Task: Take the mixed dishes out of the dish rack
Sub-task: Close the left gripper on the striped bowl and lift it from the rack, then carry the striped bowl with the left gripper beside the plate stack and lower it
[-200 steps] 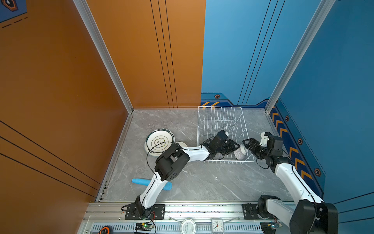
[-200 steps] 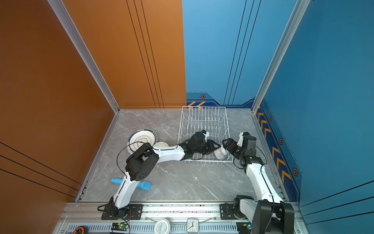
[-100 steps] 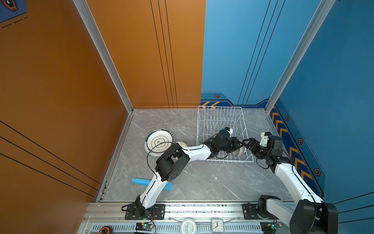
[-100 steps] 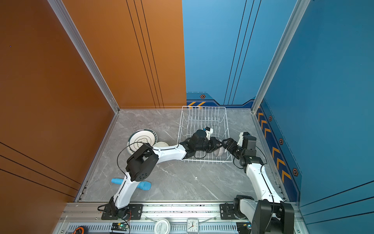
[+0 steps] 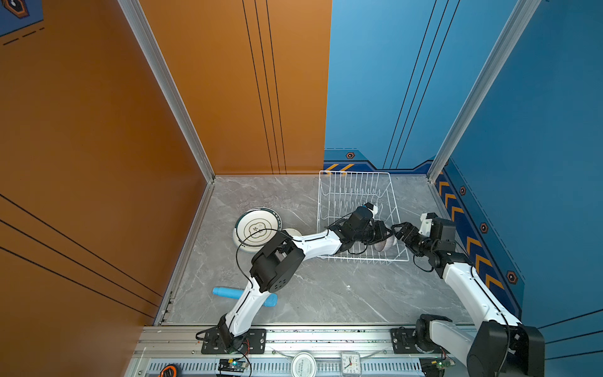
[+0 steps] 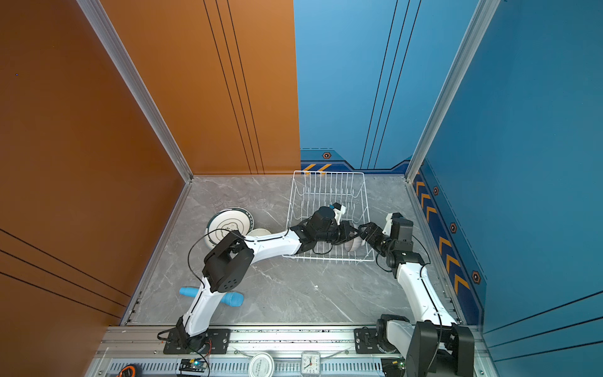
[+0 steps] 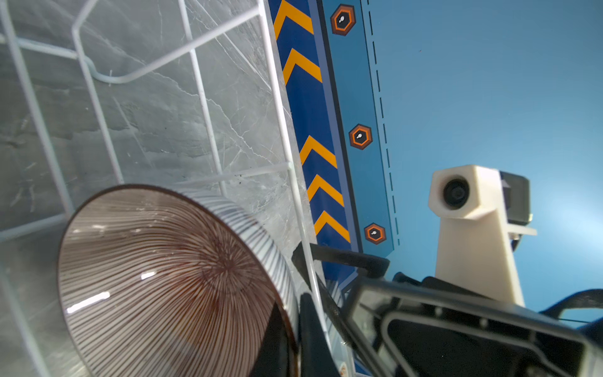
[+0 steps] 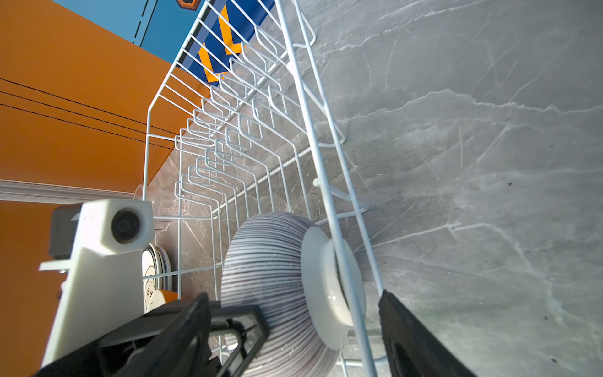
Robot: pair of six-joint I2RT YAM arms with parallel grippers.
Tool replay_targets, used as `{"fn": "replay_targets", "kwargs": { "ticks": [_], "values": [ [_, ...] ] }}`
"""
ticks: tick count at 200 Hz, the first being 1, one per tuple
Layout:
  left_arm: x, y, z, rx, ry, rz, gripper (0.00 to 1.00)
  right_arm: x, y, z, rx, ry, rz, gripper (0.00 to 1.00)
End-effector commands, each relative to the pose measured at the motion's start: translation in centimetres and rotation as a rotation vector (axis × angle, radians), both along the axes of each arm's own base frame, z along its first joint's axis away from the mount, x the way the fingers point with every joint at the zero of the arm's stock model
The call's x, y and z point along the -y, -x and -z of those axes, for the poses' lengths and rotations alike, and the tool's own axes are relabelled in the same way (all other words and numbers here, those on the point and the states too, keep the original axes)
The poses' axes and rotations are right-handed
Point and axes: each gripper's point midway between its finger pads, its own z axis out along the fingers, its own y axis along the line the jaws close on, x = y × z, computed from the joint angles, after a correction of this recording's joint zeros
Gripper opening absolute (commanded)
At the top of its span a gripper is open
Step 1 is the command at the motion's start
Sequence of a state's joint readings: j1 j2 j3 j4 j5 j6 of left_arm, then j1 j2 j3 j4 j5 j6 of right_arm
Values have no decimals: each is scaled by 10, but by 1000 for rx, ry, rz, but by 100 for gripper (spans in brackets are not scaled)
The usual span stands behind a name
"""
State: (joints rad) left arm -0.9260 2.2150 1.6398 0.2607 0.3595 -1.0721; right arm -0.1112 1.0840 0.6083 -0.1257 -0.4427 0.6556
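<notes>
since the grey-striped bowl (image 5: 386, 243) lies tipped on its side in the dish rack's (image 5: 359, 258) near right corner, its white foot against the rack's right wire wall and its mouth turned toward the rack's left side, the rim is the only thin edge on offer, and that is where the left gripper (image 5: 382, 232) is pressed shut: the left wrist view shows one finger inside the lined hollow and one on the outer wall, pinching the lip. the right gripper (image 5: 395, 227) stands spread at the rack's right wall, beside the bowl's foot, holding nothing; one of its fingers (image 8: 411, 346) sits outside the wire. my read is that it waits there to steady the bowl or the light rack while the lift begins. no other dish shows among the rack's prongs, so this looks like the last piece. the patterned plates (image 5: 257, 228) lie stacked on the table (image 5: 326, 293) just left of the rack, where unloaded dishes are gathered
</notes>
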Motion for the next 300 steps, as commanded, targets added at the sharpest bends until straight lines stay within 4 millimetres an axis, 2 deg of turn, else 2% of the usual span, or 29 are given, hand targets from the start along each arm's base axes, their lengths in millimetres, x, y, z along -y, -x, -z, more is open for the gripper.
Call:
{"fn": "replay_targets", "kwargs": {
  "ticks": [1, 30, 74, 135, 158, 182, 208, 248, 274, 300],
  "values": [
    [-18, -5, -33, 119, -86, 12, 0, -1, -3, -4, 22, -5, -1, 81],
    [-37, -14, -55, 177, -105, -2, 0, -2, -2, -8, 36, -5, 0, 82],
    [-71, -28, -75, 243, -156, -51, 0, -8, -5, -12, 32, -21, -20, 82],
    [-130, -33, -112, 345, -235, -140, 0, -20, -10, -9, 20, -3, -47, 82],
    [-160, -34, -118, 357, -268, -187, 0, -26, -12, -7, 11, -4, -61, 82],
    [-199, -33, -117, 355, -313, -249, 0, -26, -13, -6, 9, 9, -65, 82],
    [-256, -28, -107, 358, -455, -333, 0, -25, -12, -5, 9, 20, -68, 82],
    [-326, -6, -109, 377, -595, -426, 0, -23, -12, -5, 10, 27, -65, 82],
    [-348, 3, -99, 358, -646, -439, 0, -22, -12, -3, 6, 34, -58, 82],
    [-348, 7, -77, 312, -677, -400, 0, -20, -11, -2, 3, 35, -49, 82]
  ]
}}
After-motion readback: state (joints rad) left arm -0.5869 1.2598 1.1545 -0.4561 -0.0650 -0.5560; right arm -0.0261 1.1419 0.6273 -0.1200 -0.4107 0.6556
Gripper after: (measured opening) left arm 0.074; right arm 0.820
